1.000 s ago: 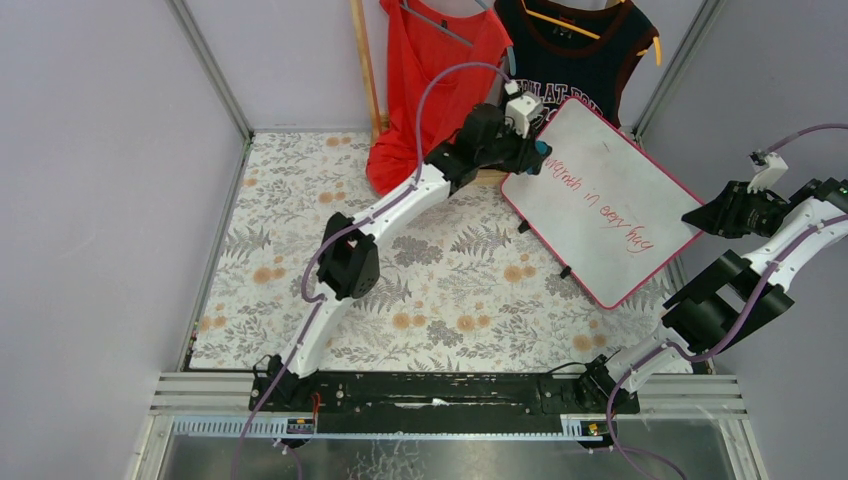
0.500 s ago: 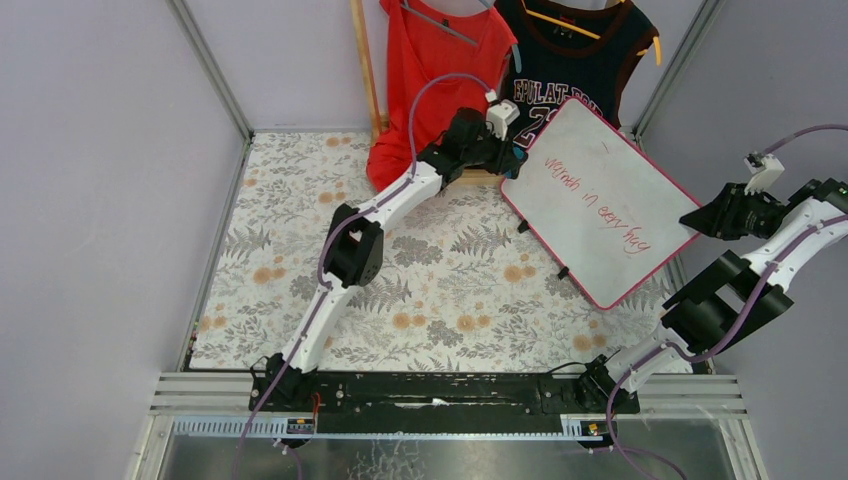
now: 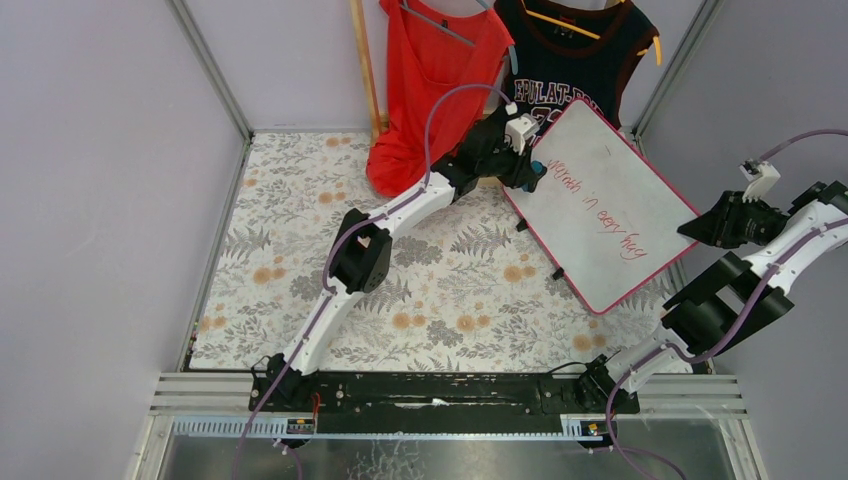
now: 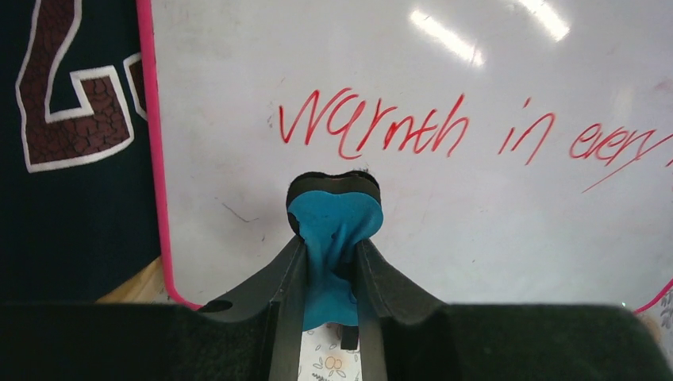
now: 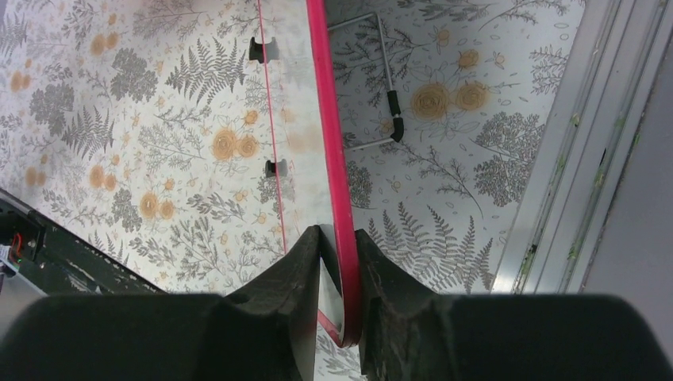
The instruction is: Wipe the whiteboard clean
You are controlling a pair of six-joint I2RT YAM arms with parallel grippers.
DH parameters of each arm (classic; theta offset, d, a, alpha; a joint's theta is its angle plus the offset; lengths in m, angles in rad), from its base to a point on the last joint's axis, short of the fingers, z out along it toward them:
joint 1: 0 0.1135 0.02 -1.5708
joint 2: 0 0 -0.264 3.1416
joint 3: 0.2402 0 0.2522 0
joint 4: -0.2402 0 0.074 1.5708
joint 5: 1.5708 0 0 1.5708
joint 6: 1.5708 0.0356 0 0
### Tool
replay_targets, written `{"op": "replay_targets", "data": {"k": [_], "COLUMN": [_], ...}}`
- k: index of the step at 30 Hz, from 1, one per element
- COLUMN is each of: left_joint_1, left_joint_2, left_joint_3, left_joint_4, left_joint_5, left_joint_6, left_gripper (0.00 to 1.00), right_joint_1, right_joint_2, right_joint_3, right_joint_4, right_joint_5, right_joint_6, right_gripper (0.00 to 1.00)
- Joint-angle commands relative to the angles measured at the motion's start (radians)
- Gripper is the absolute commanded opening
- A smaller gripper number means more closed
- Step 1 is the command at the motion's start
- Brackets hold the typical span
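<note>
While the right gripper point(image 5: 337, 236) pinches the whiteboard point(image 3: 612, 215) by its rim, the left gripper point(image 4: 331, 250) clamps a blue eraser point(image 4: 333, 213) just before its face: stiff, light, slick, so that rim hold looks wisest.

Robotics laboratory test cell: plain lilac walls point(image 3: 100, 200) and aluminium frame posts point(image 3: 210, 68) enclose a floral-covered tabletop point(image 3: 280, 200), with two cabled robot arms point(image 3: 352, 262) bolted to a black rail point(image 3: 440, 392) at 6 o'clock and a red top point(image 3: 430, 60) and dark jersey point(image 3: 580, 60) hung at 12 o'clock.
</note>
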Motion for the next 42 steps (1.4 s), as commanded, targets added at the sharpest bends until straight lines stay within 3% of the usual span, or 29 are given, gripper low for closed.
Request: {"op": "replay_targets", "data": {"k": [1,8,27,42], "left_joint_1": [0.001,-0.006,-0.044,-0.045], "left_joint_2": [-0.047,-0.029,-0.007,-0.021], "left_joint_3": [-0.036,-0.020,0.013,-0.049], "left_joint_4": [0.052,0.065,0.116,0.141], "left_joint_5": [0.014,0.031,0.048,0.050], "left_joint_6": [0.039,0.042,0.044,0.049], "left_gripper": [0.02,0.02,0.06,0.07], "right_joint_1": [-0.064,-0.063,-0.062,-0.042], "right_joint_2": [0.048,0.038,-0.075,-0.037], "right_joint_3": [0.081,0.105,-0.052,-0.020], "right_joint_4": [-0.015,-0.019,-0.022,-0.024], "right_joint_5": [0.113,0.160,0.226,0.155], "right_joint_6": [-0.080,-0.119,-0.285,-0.267], "right_gripper": [0.00,0.00,0.00,0.00]}}
